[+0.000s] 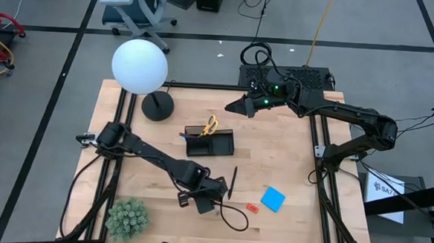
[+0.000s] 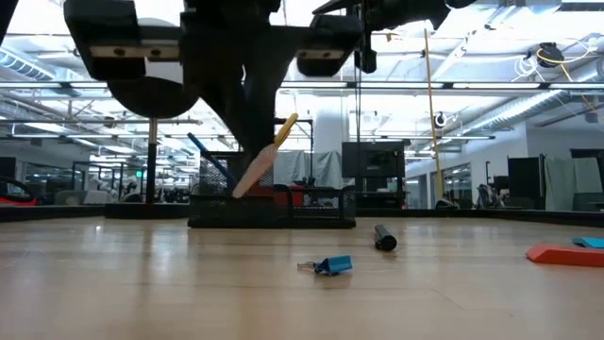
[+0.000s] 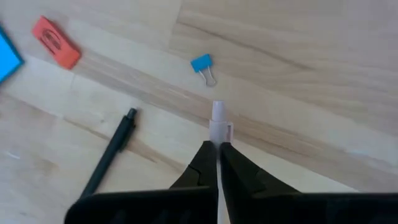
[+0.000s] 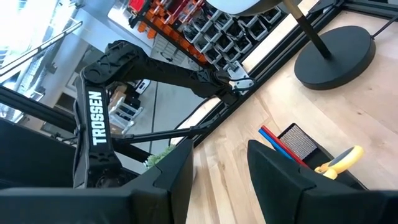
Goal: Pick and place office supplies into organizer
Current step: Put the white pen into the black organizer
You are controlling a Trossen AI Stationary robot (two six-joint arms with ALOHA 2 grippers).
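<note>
My left gripper (image 3: pixel 217 149) hangs over the near middle of the table (image 1: pixel 303 178), shut on a pale pen (image 3: pixel 217 118). In the low view the pen (image 2: pixel 255 175) slants below the dark gripper. On the wood nearby lie a black pen (image 3: pixel 112 152), a blue binder clip (image 3: pixel 203 64), a red-orange eraser (image 3: pixel 56 42) and a blue note pad (image 1: pixel 273 199). The black organizer (image 1: pixel 210 143) stands at mid-table with yellow-handled scissors (image 1: pixel 211 125) and blue and red pens (image 4: pixel 277 140) in it. My right gripper (image 4: pixel 221 168) hovers open, high above the far side. My left gripper pinches the pale pen between its two shut fingers (image 3: pixel 239 171), coming from above and slanting down. The pen runs along the fingers, and its free end (image 3: pixel 217 111) sticks out past the fingertips. It is lifted clear of the table and tilted (image 2: pixel 243 187).
A white globe lamp (image 1: pixel 139 67) on a round black base (image 1: pixel 157 106) stands at the far left. A green plant (image 1: pixel 127 217) sits at the near left corner. Black frame rails (image 1: pixel 321 153) run along the table's sides. Bare wood lies between the organizer and the right rail.
</note>
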